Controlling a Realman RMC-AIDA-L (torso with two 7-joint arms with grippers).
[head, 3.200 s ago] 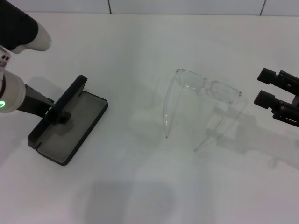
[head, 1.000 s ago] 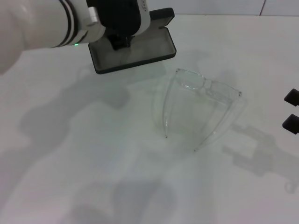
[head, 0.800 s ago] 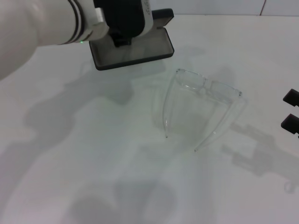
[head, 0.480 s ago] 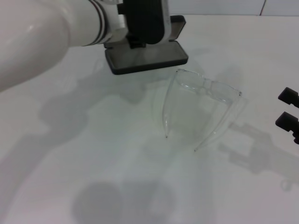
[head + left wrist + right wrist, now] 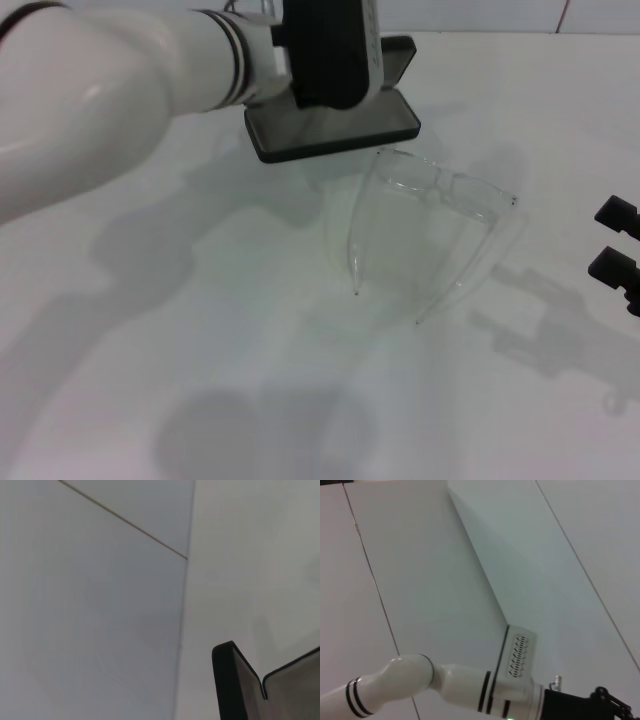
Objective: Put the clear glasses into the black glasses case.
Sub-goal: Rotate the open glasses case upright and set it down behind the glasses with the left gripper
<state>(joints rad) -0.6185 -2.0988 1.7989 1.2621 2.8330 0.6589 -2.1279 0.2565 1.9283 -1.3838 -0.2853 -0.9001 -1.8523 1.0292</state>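
The black glasses case (image 5: pixel 340 130) is held open above the white table, grey lining up, its lid upright at the far side. My left gripper (image 5: pixel 328 92) hangs over it on the long white arm and is shut on the case; the black wrist body hides its fingers. In the left wrist view only a corner of the black glasses case (image 5: pixel 231 686) shows. The clear glasses (image 5: pixel 445 188) stand just right of the case and nearer to me, arms unfolded toward me. My right gripper (image 5: pixel 618 240) waits open at the right edge, apart from the glasses.
The white left arm (image 5: pixel 110 90) spans the upper left of the table. A tiled wall (image 5: pixel 480 15) borders the far edge. The right wrist view shows the wall and the left arm (image 5: pixel 445 685) farther off.
The left gripper has carried the open case from the left side to the back, then rightward until it hangs in the air just beside the glasses. The right gripper drew back toward the right edge.
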